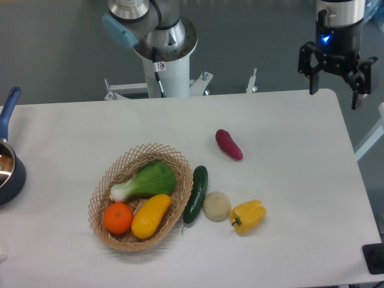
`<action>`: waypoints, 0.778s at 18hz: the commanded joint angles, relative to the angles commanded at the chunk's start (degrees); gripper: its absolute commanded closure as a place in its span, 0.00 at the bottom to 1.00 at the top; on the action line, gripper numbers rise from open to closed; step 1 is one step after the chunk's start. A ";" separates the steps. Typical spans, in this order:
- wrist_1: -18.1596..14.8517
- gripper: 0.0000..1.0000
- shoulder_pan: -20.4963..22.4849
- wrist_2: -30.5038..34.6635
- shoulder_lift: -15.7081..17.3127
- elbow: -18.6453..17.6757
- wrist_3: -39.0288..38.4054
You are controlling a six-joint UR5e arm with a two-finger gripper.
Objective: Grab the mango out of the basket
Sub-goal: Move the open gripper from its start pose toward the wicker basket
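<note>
**Visitor:** What does the one fixed camera show, looking down at the table (78,129)?

**Onlooker:** A white tabletop. Low and left of centre sits the basket (103,187), tan wicker with a lacy rim. Inside it lies the mango (150,215), yellow-orange and long, tilted on a diagonal against the basket's right wall. The orange (118,218) touches its left side, and a leafy green lettuce (146,182) lies just above both.

**Visitor:** And the arm?

**Onlooker:** The gripper (336,81) hangs at the top right, over the table's far right edge, well apart from the basket. Its two fingers are spread, with nothing between them. The arm's base (162,45) stands behind the table at centre.

**Visitor:** Anything else?

**Onlooker:** Just outside the basket's right rim lies a dark cucumber (196,193), then a pale round vegetable (216,206), then a yellow bell pepper (248,216). A purple sweet potato (229,144) lies further up. A blue-handled pot (9,168) shows at the left edge.

**Visitor:** What could go wrong?

**Onlooker:** I judge the pepper the chief trap: similar colour, and nearer the gripper. In the basket, the orange crowds one side, so a finger might strike it or catch the weave. The smooth skin may also slip.
</note>
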 joint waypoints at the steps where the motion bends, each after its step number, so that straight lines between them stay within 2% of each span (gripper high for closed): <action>1: 0.09 0.00 0.00 0.00 0.00 0.00 0.09; 5: 0.09 0.00 -0.09 0.09 0.00 -0.09 0.09; 8: 0.26 0.00 -0.26 0.09 0.70 -1.49 0.00; 12: 4.91 0.00 -0.35 -0.09 1.66 -4.91 -0.26; 14: 7.11 0.00 -0.87 -0.09 2.28 -6.85 -3.58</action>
